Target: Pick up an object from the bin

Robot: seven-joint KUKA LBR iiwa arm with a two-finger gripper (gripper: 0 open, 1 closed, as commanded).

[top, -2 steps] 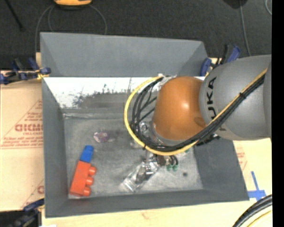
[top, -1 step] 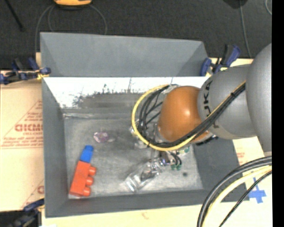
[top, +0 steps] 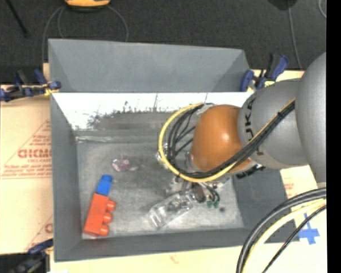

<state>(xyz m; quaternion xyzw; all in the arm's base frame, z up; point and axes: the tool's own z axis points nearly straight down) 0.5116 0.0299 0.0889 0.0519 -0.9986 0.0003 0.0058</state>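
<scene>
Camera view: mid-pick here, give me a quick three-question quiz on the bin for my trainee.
1. True or false: the orange block lies toward the lower-left corner of the bin, as the camera sees it.
2. Which thing lies nearest the claw? A: the orange block. B: the clear plastic piece. C: the pale purple bit.
3. Fill in: the small brick at the orange block's upper end is coloured ____.

Key: 1 true. 2 B. 3 blue.
</scene>
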